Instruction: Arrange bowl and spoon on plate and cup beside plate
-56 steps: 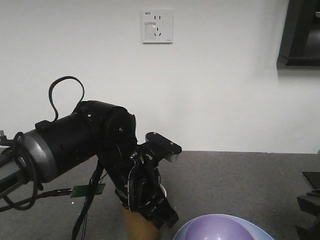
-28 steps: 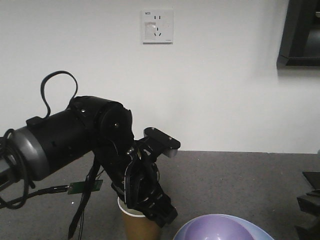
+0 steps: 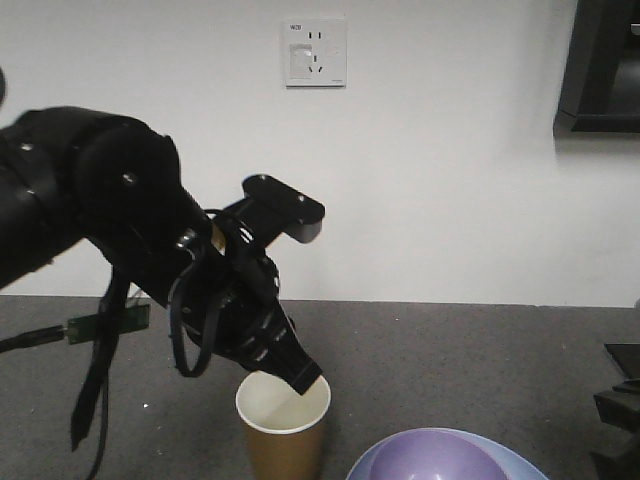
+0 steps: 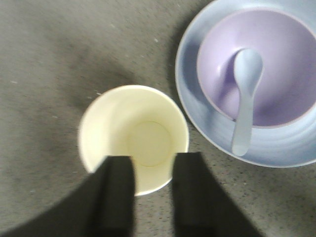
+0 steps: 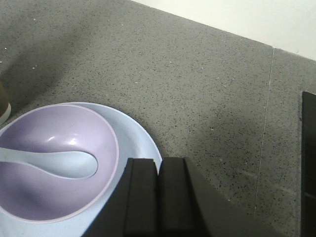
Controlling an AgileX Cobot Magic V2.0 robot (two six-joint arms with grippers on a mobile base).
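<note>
Left tool [image 4: 152,197]: fingers [image 4: 117,197] apart, nothing between them, poised above the near rim of the cup [image 4: 134,138]. From the front view, fingertip just over the cup [image 3: 283,428] rim; contact not resolvable. Cup upright on the grey speckled bench [image 4: 44,54], empty, white inside, brown outside. Sits just beside the plate [image 4: 276,148], small gap between the two, not touching.

Right tool [image 5: 158,197]: fingers [image 5: 140,197] pressed together, gripping nothing, hovering to the right of the plate [image 5: 140,143].

Plate flat on the bench [image 5: 197,79]. Bowl [image 4: 266,59] on the plate, off-centre toward one side of it. Spoon [image 4: 244,98] inside the bowl, scoop resting near bowl centre, handle lying over the bowl rim and out onto the plate. Same seen from the right wrist: spoon [image 5: 54,163] scoop up in the bowl [image 5: 59,168], handle running off frame left.

Further back in the front view: bowl [image 3: 440,455] and plate [image 3: 525,462] at the bottom edge, left arm [image 3: 110,210] above the cup, white wall with a socket plate [image 3: 315,52], dark object [image 3: 600,70] top right.
</note>
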